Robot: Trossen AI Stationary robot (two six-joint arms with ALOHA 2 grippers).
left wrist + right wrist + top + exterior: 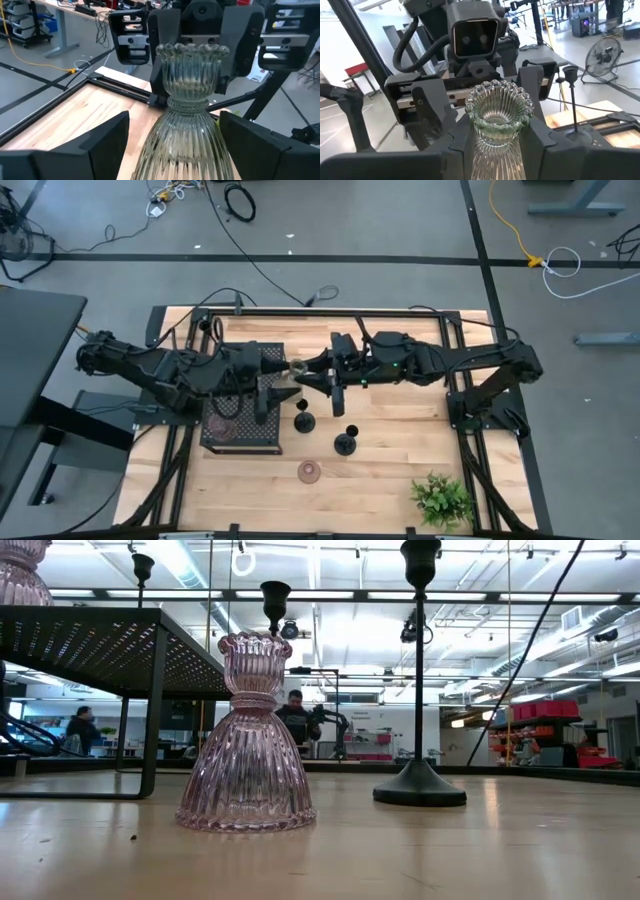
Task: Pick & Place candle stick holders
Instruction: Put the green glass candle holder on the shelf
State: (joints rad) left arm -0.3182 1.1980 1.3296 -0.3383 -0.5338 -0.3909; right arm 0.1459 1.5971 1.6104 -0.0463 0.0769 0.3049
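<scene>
Two grippers are being met around one pale green ribbed glass candle holder (192,100) above the table. In the right wrist view, the right gripper (495,142) is seen clamped on its neck, with its beaded cup just above the fingers. In the left wrist view, the left gripper (172,142) is seen spread apart, one finger each side of its flared base. The low view is showing the pink ribbed glass holder (247,740) and black thin-stemmed holder (419,690) standing apart. No writing is being shown legibly.
</scene>
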